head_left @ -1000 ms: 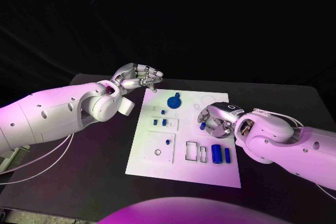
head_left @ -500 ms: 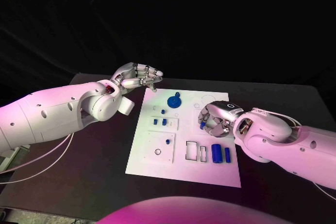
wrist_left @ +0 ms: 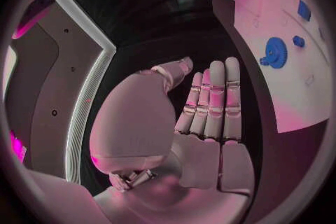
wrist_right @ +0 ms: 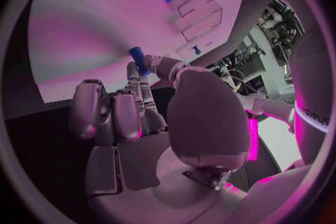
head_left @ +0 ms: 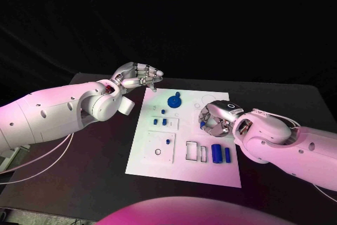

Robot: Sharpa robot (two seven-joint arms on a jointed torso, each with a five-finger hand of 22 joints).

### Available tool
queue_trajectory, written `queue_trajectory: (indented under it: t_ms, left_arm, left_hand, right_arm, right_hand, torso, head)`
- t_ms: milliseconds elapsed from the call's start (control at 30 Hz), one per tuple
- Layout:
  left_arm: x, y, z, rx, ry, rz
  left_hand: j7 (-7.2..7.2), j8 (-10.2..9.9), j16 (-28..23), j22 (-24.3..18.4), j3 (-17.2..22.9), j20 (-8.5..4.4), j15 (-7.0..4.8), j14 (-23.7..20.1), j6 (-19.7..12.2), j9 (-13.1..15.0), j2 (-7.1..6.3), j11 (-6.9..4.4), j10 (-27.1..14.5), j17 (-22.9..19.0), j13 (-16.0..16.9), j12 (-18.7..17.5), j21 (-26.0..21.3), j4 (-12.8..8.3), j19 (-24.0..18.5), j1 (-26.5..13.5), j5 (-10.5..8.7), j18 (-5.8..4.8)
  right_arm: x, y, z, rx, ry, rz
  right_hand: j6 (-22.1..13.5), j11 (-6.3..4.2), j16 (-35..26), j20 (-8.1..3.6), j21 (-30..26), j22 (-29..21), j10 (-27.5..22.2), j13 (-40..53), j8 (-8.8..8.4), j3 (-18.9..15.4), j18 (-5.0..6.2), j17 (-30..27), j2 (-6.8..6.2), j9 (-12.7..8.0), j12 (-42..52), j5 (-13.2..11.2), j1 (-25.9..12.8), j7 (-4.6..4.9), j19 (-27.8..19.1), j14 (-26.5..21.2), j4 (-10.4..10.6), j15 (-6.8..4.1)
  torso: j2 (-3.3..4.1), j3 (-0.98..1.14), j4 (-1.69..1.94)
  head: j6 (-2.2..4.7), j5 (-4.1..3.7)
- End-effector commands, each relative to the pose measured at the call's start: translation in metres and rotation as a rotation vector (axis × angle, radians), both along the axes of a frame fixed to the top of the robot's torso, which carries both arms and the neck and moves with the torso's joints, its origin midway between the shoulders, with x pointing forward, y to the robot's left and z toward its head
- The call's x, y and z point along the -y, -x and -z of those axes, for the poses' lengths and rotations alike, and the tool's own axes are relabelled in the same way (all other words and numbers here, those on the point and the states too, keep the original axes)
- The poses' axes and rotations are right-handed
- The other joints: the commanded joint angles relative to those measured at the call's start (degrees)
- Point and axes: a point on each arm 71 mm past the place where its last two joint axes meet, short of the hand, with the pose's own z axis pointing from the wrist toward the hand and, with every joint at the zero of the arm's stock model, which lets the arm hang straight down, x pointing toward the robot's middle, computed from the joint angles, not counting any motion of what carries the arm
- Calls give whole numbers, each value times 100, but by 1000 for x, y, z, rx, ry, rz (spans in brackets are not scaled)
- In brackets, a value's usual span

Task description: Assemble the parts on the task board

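The white task board lies in the middle of the black table. My right hand hovers over the board's right side and pinches a small blue peg between thumb and finger; the peg shows at the fingertips in the right wrist view. My left hand hangs over the table off the board's far left corner, holding nothing, its fingers side by side and the thumb apart. A blue gear sits at the board's far end. Two blue cylinders lie near the right edge.
Small blue pieces stand in a plate left of the board's middle. Below it lies a square plate with a ring. Rectangular slots sit next to the cylinders. Black table surrounds the board.
My right hand has stayed in place over the board with the peg in it. The left hand has stayed where it was.
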Motion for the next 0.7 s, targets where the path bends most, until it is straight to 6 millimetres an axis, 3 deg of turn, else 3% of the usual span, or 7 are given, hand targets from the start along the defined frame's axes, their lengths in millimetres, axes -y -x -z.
queue_trajectory:
  t_ms: [33,700]
  left_arm:
    - [2,0,-1,1,8,15]
    - [2,0,-1,0,7,15]
  left_hand:
    - [3,0,-26,-5,-5,24,-2,-51,-35,-1,22,12,-47,-6,6,37,-29,-23,-3,36,28,83]
    - [4,2,-28,-4,-2,22,-3,-52,-35,-1,28,12,-50,-7,6,40,-27,-30,-1,46,28,83]
  right_arm:
    - [-3,3,-3,38,-19,-9]
    - [-2,10,-29,65,-137,17]
  right_hand:
    - [21,-2,42,-19,42,660,23,-8,163,-3,-101,18,30,167,-17,28,-61,-63,38,103,27,-57]
    - [1,-11,47,-34,103,688,62,1,229,-68,-116,15,25,225,-18,28,-55,-73,75,109,81,-67]
  torso:
    - [-4,-1,-1]
    - [-10,-8,2]
  head:
    - [0,-1]
    - [54,-11]
